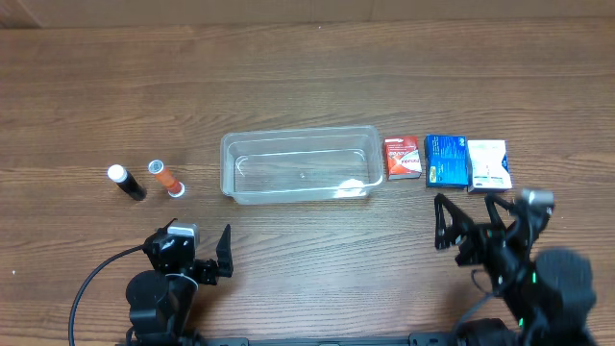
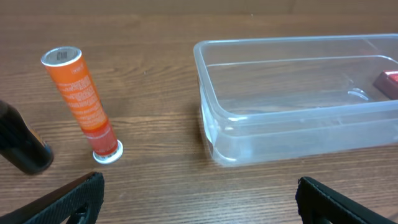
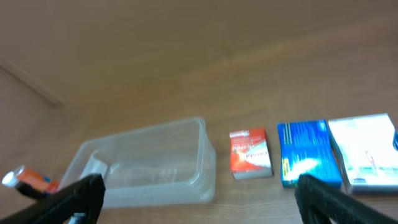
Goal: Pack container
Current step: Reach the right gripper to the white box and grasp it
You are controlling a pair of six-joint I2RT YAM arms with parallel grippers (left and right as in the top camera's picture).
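The clear plastic container sits empty in the middle of the table; it also shows in the left wrist view and the right wrist view. To its right lie a red box, a blue box and a white box. To its left lie an orange tube and a black tube. My left gripper is open and empty near the front edge, below the tubes. My right gripper is open and empty, in front of the boxes.
The wooden table runs bare behind the container. A black cable loops at the front left beside the left arm.
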